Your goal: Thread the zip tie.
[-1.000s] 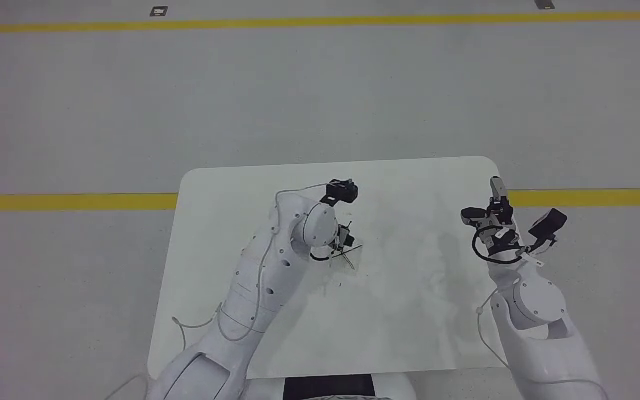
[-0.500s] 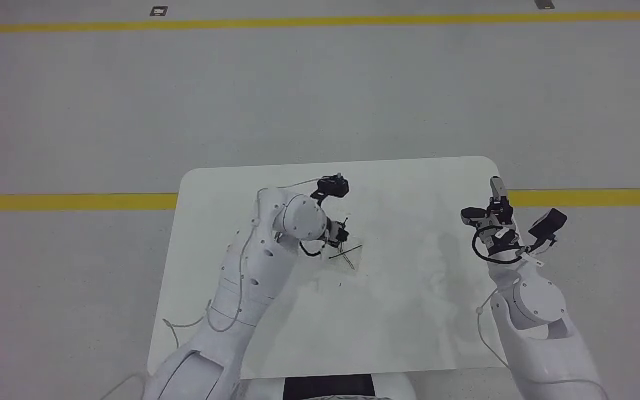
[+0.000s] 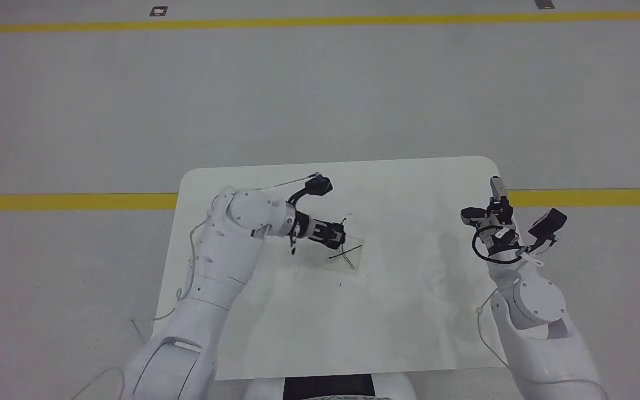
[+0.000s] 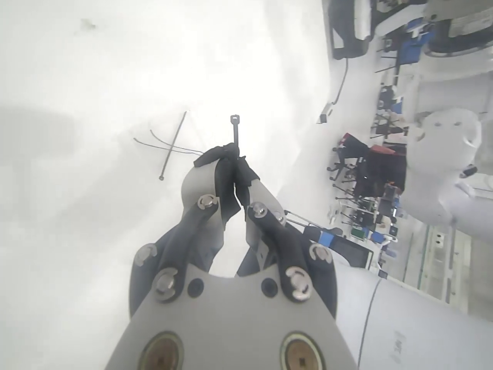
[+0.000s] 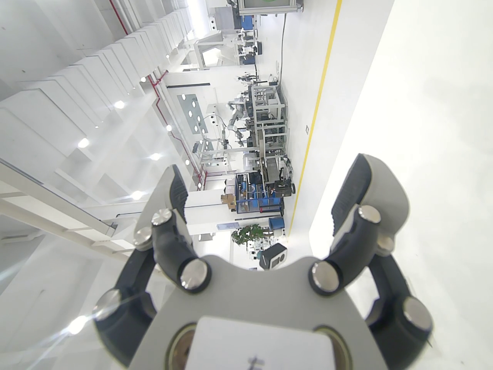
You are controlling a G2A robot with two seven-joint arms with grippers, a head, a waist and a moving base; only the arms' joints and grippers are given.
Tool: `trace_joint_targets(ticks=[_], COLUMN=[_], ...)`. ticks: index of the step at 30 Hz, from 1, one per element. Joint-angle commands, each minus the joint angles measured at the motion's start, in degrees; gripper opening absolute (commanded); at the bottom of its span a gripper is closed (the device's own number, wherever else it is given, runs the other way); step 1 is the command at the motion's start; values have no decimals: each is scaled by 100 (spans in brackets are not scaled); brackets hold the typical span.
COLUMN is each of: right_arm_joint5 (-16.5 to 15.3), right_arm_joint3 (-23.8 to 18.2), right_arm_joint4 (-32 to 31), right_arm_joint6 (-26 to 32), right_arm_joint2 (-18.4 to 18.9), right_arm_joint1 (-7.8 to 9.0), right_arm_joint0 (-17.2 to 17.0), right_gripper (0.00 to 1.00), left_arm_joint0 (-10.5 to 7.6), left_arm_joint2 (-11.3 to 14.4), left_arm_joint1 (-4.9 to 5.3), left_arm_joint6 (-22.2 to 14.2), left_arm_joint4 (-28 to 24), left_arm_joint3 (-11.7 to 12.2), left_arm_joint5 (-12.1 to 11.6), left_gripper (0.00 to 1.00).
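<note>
Ties lie loose and crossed on the white table, near its middle. Just beyond them, slightly to the left, the left gripper hangs over the table. Its black-padded fingers are pinched together on a black zip tie. A short length of that zip tie sticks out past the fingertips, square head outermost, apart from the crossed ones on the surface. Farther off and well to the right, by the table's right edge, the right gripper is held with its fingers spread wide. Beyond the table, a yellow line crosses the grey floor.
</note>
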Motion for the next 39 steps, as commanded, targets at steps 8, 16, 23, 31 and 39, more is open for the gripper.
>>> trace_joint_targets(ticks=[8, 16, 23, 31, 39], right_arm_joint5=[0, 0, 0, 0, 0], right_arm_joint3=[0, 0, 0, 0, 0], right_arm_joint4=[0, 0, 0, 0, 0], right_arm_joint6=[0, 0, 0, 0, 0], right_arm_joint2=[0, 0, 0, 0, 0], right_arm_joint1=[0, 0, 0, 0, 0], right_arm_joint0=[0, 0, 0, 0, 0], right_gripper=[100, 100, 100, 100, 100], left_arm_joint0=[-291, -581, -755, -755, -661], left_arm_joint2=[733, 1465, 1822, 1822, 1584], left_arm_joint1=[507, 1014, 1303, 1303, 1420], left_arm_joint6=[0, 0, 0, 0, 90], left_arm_joint4=[-1628, -2770, -3664, -3664, -3943], left_arm_joint3=[290, 430, 357, 357, 382], left_arm_joint5=[-1, -1, -1, -1, -1], left_gripper=[0, 0, 0, 0, 0])
